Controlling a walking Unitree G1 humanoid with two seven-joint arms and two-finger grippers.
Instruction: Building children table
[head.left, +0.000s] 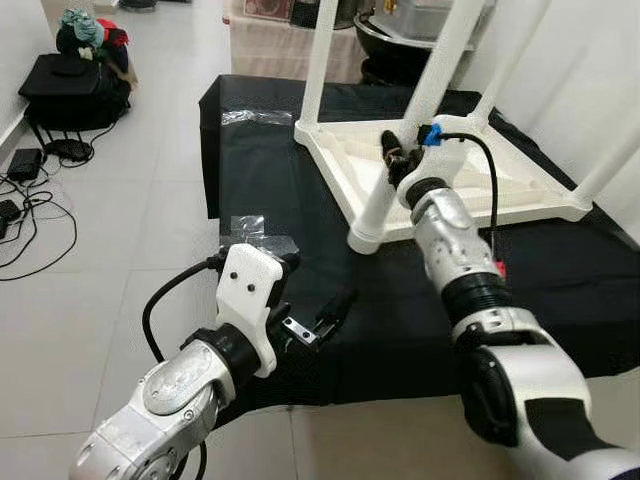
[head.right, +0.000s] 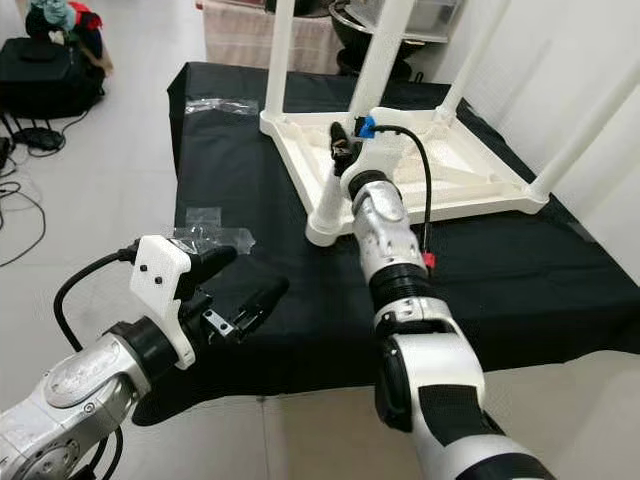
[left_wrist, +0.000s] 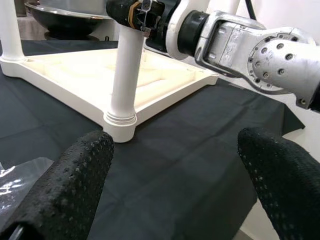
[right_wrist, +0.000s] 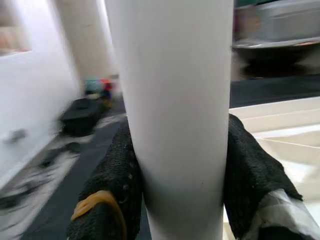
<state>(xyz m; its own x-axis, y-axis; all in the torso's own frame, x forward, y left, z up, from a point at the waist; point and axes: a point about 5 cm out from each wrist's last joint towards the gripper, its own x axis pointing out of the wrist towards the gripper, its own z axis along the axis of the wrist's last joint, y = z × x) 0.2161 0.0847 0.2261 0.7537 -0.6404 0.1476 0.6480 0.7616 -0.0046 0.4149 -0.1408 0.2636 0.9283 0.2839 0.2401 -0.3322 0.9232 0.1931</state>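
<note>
A white children's table (head.left: 330, 160) lies upside down on a black cloth (head.left: 300, 290), its legs pointing up. My right gripper (head.left: 395, 155) is shut on the near corner leg (head.left: 440, 70), a little above where the leg meets the table corner. In the right wrist view the leg (right_wrist: 175, 100) stands between the two black fingers (right_wrist: 112, 185), which press on both sides. My left gripper (head.right: 240, 280) hovers open over the cloth's near edge, apart from the table. In the left wrist view its fingers (left_wrist: 75, 185) are spread wide, facing the held leg (left_wrist: 125, 75).
Clear plastic wrap (head.left: 255, 230) lies on the cloth by the left gripper, with more wrap (head.left: 255, 117) farther back. A black bag (head.left: 75, 85) and cables (head.left: 25, 200) sit on the tiled floor at the left. A dark bowl (head.left: 400, 45) stands behind the table; a white wall is at the right.
</note>
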